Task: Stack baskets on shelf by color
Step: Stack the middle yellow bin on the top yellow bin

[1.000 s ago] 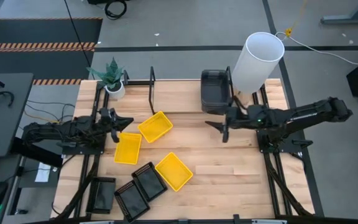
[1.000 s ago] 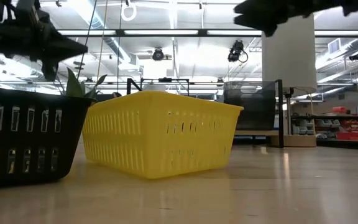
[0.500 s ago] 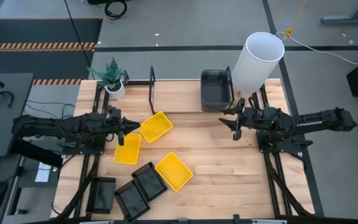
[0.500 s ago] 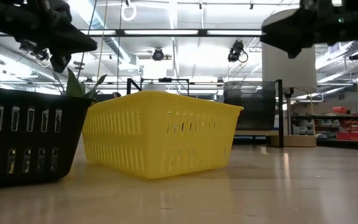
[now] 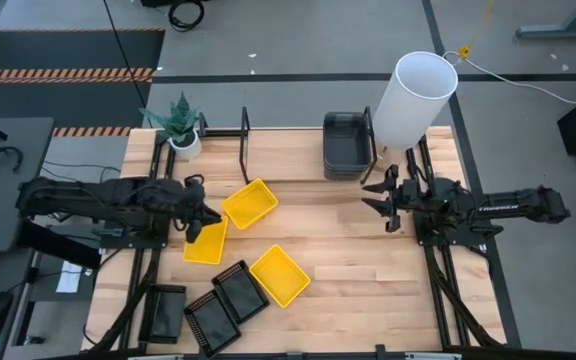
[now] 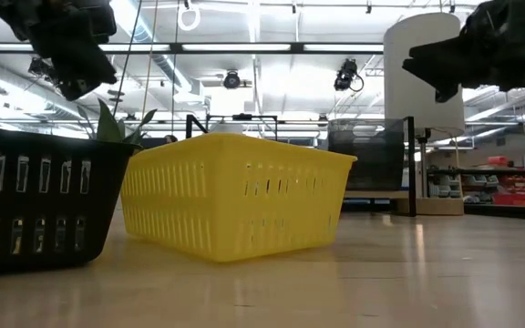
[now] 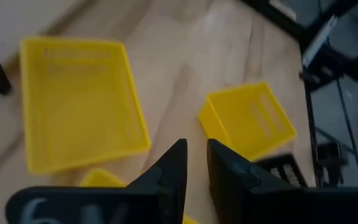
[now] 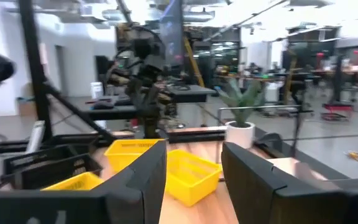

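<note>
The left end effector (image 5: 206,212) hangs over the far edge of a yellow basket (image 5: 206,240) at the counter's (image 5: 368,270) left, its fingers (image 7: 169,171) slightly parted with nothing between them. Just right lie a second yellow basket (image 5: 250,203) and, nearer, a third (image 5: 280,275) beside two black baskets (image 5: 228,305). The right end effector (image 5: 384,198) hovers at the right, fingers (image 8: 145,177) spread and empty, near the grey baskets (image 5: 346,146) stacked on the shelf (image 5: 288,150) at the far edge.
</note>
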